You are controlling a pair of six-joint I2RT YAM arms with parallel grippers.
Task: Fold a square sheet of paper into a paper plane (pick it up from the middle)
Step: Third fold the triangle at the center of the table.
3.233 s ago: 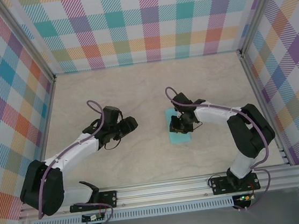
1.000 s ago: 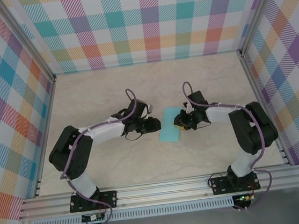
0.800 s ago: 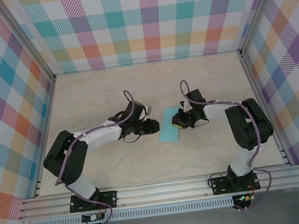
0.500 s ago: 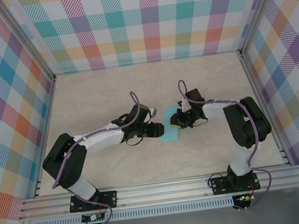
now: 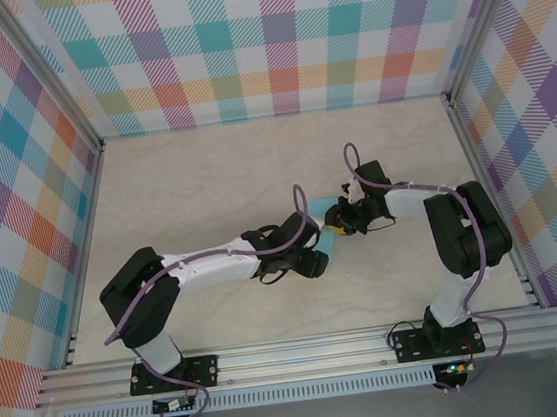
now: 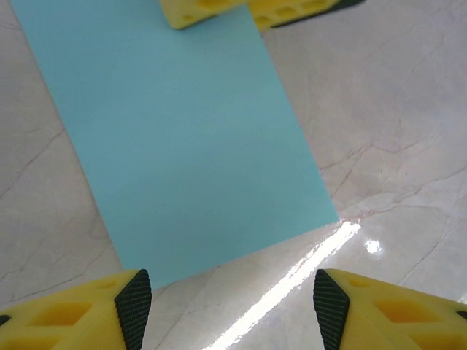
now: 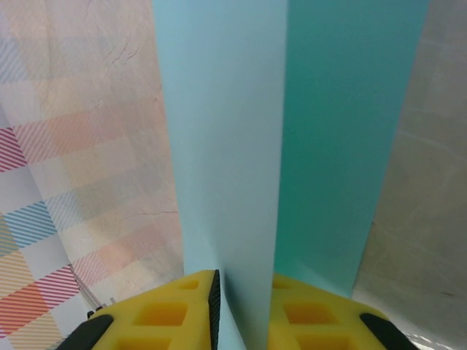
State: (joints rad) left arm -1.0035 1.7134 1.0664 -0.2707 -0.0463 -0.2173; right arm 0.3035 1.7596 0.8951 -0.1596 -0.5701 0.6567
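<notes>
**Left wrist view: turquoise sheet ahead of parted jaws**

The square sheet of paper (image 6: 190,138) lies on the marbled surface (image 6: 394,109). Its near edge is just beyond the left jaws, which stand well apart with nothing between their yellow fingers (image 6: 102,313). Partway along the sheet's right side the right jaws meet it. Seen from the right wrist, those jaws are closing on the paper, with a pale leaf rising between the pads (image 7: 168,313) beside a darker one.
</notes>
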